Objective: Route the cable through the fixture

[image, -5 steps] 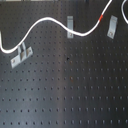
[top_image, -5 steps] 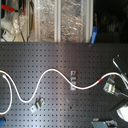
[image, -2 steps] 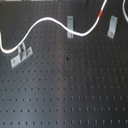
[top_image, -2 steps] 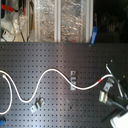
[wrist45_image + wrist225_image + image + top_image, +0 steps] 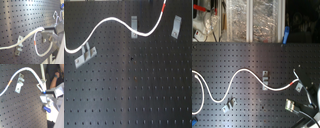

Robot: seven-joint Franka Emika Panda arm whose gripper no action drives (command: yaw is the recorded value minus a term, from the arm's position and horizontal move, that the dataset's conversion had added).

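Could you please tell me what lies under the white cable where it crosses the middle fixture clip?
In the first exterior view, the cable runs over the middle clip, which sits on the black perforated board. Whether the cable sits seated inside the clip's slot cannot be seen.

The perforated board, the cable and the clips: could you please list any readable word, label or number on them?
None: no readable text in any view.
The cable bears only a plain red band.
The board and the clips are unmarked.
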